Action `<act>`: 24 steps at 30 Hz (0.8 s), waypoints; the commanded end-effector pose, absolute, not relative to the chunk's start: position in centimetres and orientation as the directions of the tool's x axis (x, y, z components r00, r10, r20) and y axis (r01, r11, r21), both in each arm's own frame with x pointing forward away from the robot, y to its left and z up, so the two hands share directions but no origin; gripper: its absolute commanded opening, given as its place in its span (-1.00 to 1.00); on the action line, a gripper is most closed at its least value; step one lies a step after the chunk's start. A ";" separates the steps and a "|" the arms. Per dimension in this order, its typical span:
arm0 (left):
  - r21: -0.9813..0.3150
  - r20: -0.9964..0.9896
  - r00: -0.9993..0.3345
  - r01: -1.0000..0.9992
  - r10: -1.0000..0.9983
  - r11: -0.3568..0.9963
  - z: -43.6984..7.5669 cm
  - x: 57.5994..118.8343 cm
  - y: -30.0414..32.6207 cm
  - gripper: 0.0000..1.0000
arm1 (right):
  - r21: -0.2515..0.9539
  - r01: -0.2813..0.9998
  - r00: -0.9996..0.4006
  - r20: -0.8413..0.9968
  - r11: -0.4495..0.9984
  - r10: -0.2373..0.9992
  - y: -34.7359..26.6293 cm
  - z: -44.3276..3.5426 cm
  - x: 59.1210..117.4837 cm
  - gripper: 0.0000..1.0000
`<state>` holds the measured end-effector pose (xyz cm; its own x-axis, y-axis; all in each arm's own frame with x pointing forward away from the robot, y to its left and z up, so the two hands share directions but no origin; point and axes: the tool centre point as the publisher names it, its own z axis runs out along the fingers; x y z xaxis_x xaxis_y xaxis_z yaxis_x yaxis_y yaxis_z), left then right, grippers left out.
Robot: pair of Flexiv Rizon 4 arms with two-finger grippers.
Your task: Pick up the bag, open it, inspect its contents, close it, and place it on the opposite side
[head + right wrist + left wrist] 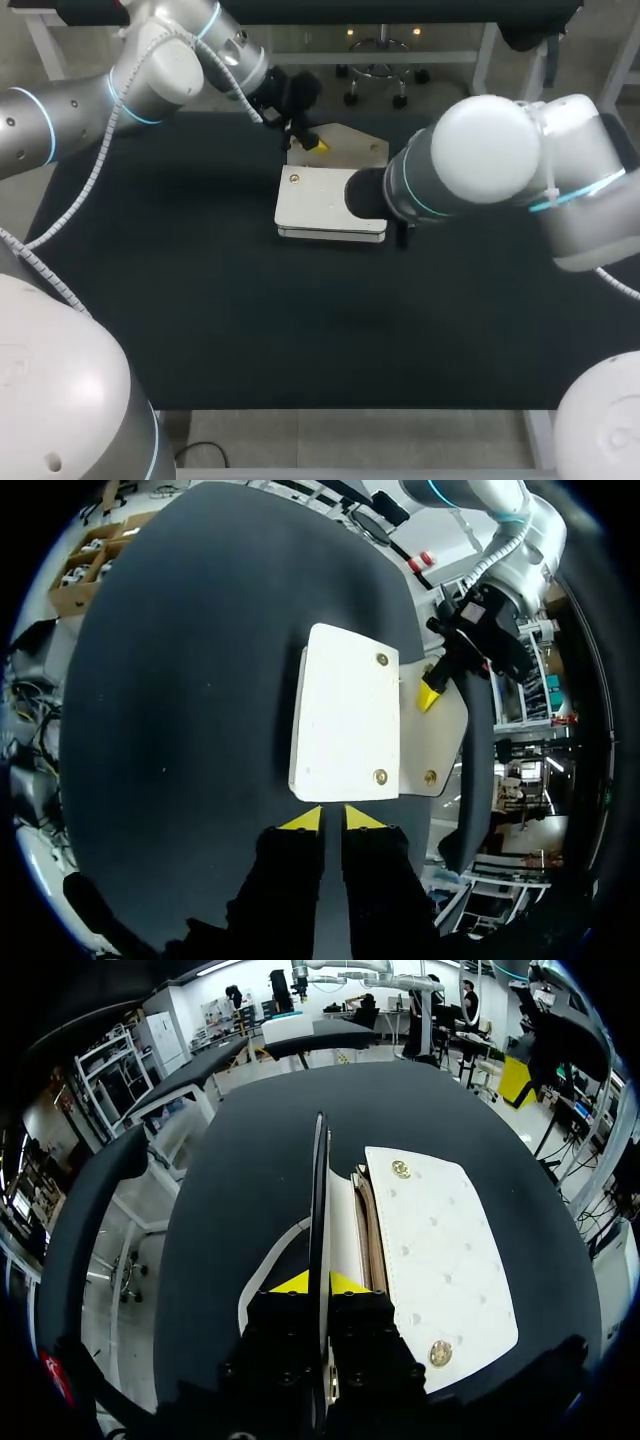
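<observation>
Head view, left to right: left arm (150, 70) in from the far-left corner, stretched over black table (180, 300) to the middle; left gripper (312, 142) at the far edge of bag (315, 205), one yellow tip showing against flap (350, 148); flap standing open on the far side, off the body; bag white, lying flat on the table about centre; right arm (490, 160) in from the right, wrist over the bag's right end, fingers hidden beneath.

Left wrist view: left gripper pinching the flap, seen edge-on as a thin dark line running straight out between the two yellow tips; both tips against it, one on each side; beside the flap, open mouth with tan lining (372, 1230); beyond that, white quilted body on the table, gold studs (400, 1169) at two corners.

Right wrist view: right gripper (332, 818) with tips drawn nearly together, only a narrow slit between, nothing in it; tips just beside the bag's nearest edge, contact cannot be told; bag directly ahead of the fingers, closed face up, two studs on the side toward the flap; flap spread past that side, with the left gripper's yellow tip on it.
</observation>
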<state>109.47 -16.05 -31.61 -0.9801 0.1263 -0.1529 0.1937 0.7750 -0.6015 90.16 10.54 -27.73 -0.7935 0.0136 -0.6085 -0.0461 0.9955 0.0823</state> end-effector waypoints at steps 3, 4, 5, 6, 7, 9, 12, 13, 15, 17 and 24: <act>-0.602 -0.154 -0.980 0.193 0.124 0.775 -31.5 109.4 -16.1 -1.00 | 0.047 -0.034 -0.858 -0.514 0.998 -0.005 10.6 -26.3 91.4 -1.00; -0.602 -0.154 -0.980 0.193 0.124 0.775 -31.5 109.4 -16.1 -1.00 | 0.047 -0.034 -0.858 -0.514 0.998 -0.005 10.6 -26.3 91.4 -1.00; -0.602 -0.154 -0.980 0.193 0.124 0.775 -31.5 109.4 -16.1 -1.00 | 0.047 -0.034 -0.858 -0.514 0.998 -0.005 10.6 -26.3 91.4 -1.00; -0.602 -0.154 -0.980 0.193 0.124 0.775 -31.5 109.4 -16.1 -1.00 | 0.047 -0.034 -0.858 -0.514 0.998 -0.005 10.6 -26.3 91.4 -1.00; -0.602 -0.154 -0.980 0.193 0.124 0.775 -31.5 109.4 -16.1 -1.00 | 0.047 -0.034 -0.858 -0.514 0.998 -0.005 10.6 -26.3 91.4 -1.00; -0.602 -0.154 -0.980 0.193 0.124 0.775 -31.5 109.4 -16.1 -1.00 | 0.047 -0.034 -0.858 -0.514 0.998 -0.005 10.6 -26.3 91.4 -1.00; -0.602 -0.154 -0.980 0.193 0.124 0.775 -31.5 109.4 -16.1 -1.00 | 0.047 -0.034 -0.858 -0.514 0.998 -0.005 10.6 -26.3 91.4 -1.00; -0.606 -0.139 -0.983 0.183 0.123 0.774 -31.4 109.3 -16.3 -1.00 | 0.047 -0.034 -0.858 -0.514 0.998 -0.005 10.6 -26.3 91.4 -1.00; -0.619 -0.128 -0.986 0.162 0.104 0.768 -30.5 109.2 -16.5 -1.00 | 0.047 -0.041 -0.852 -0.523 0.998 -0.010 10.9 -25.8 91.7 -1.00; -0.628 -0.119 -0.989 0.140 0.084 0.765 -29.3 108.9 -16.5 -1.00 | 0.046 -0.047 -0.839 -0.543 0.998 -0.015 11.2 -25.0 92.2 -1.00; -0.628 -0.101 -0.994 0.100 0.047 0.772 -26.0 107.9 -16.1 -1.00 | 0.019 -0.065 -0.801 -0.597 0.998 -0.041 12.2 -23.4 93.3 -1.00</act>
